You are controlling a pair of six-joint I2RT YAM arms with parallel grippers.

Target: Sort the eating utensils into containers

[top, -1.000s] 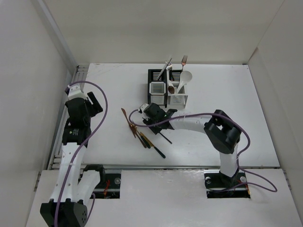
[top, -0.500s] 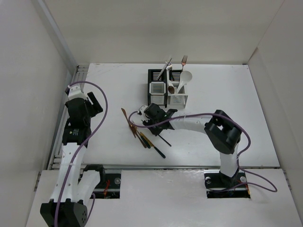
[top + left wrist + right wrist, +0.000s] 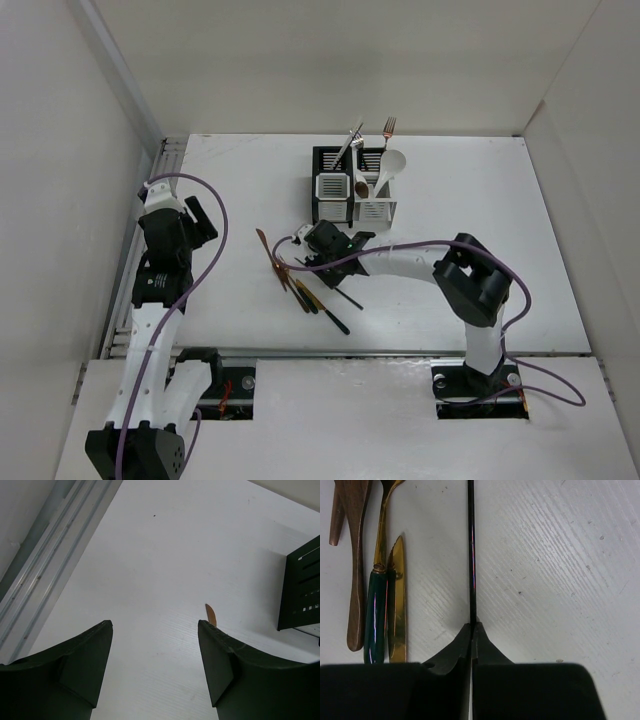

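My right gripper (image 3: pixel 472 626) is shut on a thin black chopstick (image 3: pixel 471 550) that lies flat on the white table and runs straight away from the fingertips. In the top view the right gripper (image 3: pixel 320 266) sits low over the loose utensils (image 3: pixel 312 295) at the table's middle. Left of the chopstick lie a brown wooden spoon (image 3: pixel 355 580), a green-handled gold piece (image 3: pixel 376 615) and a gold knife (image 3: pixel 397 605). The two joined containers (image 3: pixel 333 187) stand behind, holding a white soup spoon (image 3: pixel 392 165), a fork (image 3: pixel 388 128) and a brown spoon (image 3: pixel 361 185). My left gripper (image 3: pixel 155 630) hangs open and empty at the far left (image 3: pixel 200 222).
A brown utensil tip (image 3: pixel 211 615) shows just past my left gripper's right finger. A dark corner of the containers' black frame (image 3: pixel 300 590) is at that view's right edge. A metal rail (image 3: pixel 150 200) runs along the table's left side. Walls enclose the table.
My right gripper's jaws have closed onto the black chopstick and the hand has shifted slightly. The left arm has not moved.
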